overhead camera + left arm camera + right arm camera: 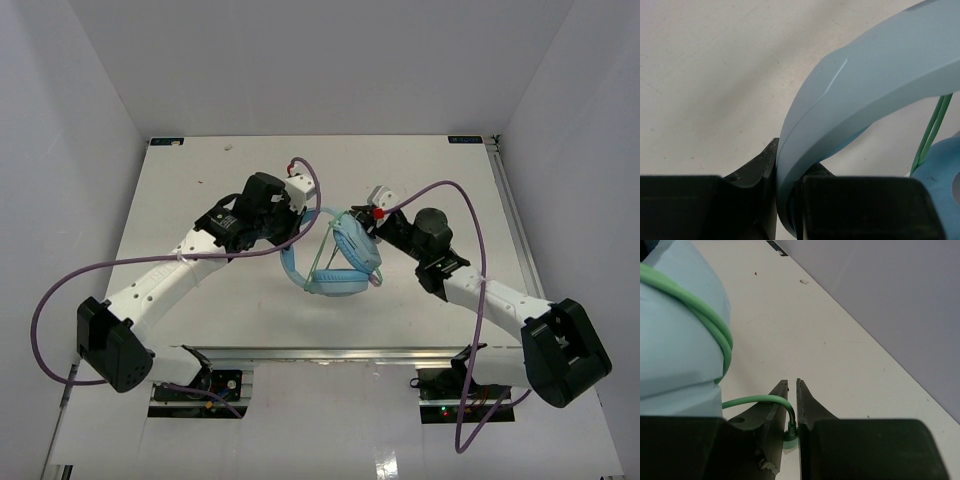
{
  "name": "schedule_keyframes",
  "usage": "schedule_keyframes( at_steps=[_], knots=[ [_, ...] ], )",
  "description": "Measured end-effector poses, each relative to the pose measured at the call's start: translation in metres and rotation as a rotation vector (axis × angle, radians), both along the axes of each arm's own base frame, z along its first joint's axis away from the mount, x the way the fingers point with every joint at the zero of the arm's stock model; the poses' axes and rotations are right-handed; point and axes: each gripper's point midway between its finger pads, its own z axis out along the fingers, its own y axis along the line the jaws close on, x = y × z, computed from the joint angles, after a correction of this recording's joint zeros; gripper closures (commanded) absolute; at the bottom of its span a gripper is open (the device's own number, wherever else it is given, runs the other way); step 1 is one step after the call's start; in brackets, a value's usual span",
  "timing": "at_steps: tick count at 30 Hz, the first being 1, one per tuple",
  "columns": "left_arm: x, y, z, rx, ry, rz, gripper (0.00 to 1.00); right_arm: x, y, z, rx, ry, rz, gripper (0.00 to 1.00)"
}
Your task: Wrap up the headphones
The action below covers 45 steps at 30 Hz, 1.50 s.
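The light blue over-ear headphones [335,262] are held between both arms over the white surface [180,190]. The left hand [785,172] clamps the headband; the right hand [793,390] pinches the thin pale-green cord [710,315] at its plug. Pulling too hard could slip the wound loops. Thick purple robot cables [445,187] arch nearby.

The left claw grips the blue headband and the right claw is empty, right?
Not quite. The right claw isn't empty: the right wrist view shows it pinching the green cord near its end. The left claw does grip the headband.
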Motion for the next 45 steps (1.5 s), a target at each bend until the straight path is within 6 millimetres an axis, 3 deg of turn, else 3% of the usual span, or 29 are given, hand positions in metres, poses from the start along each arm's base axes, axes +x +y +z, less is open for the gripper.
schedule_keyframes(
  at_steps=[4,7,12,19,25,35,39,45],
  knots=[
    [0.014,0.0,-0.011,0.056,-0.013,0.0,1.0,0.014,0.006,-0.015,-0.047,0.026,-0.005,0.87],
    [0.023,0.0,-0.027,0.111,0.014,-0.005,1.0,0.024,0.008,-0.04,-0.1,0.071,-0.015,0.92],
    [0.038,0.005,-0.059,0.176,0.073,0.004,1.0,0.036,0.007,-0.072,-0.161,0.141,-0.031,0.92],
    [0.065,0.008,-0.085,0.214,0.142,0.028,1.0,0.054,0.011,-0.087,-0.184,0.187,-0.028,0.92],
    [0.079,0.01,-0.12,0.231,0.231,0.046,1.0,0.069,0.007,-0.114,-0.215,0.247,-0.049,0.92],
    [0.105,0.014,-0.157,0.264,0.305,0.066,1.0,0.098,0.01,-0.151,-0.255,0.332,-0.07,0.9],
    [0.106,0.018,-0.172,0.276,0.338,0.075,0.88,0.103,0.012,-0.167,-0.274,0.376,-0.071,0.88],
    [0.108,0.024,-0.173,0.296,0.337,0.106,0.83,0.109,0.017,-0.166,-0.258,0.393,-0.076,0.83]
  ],
)
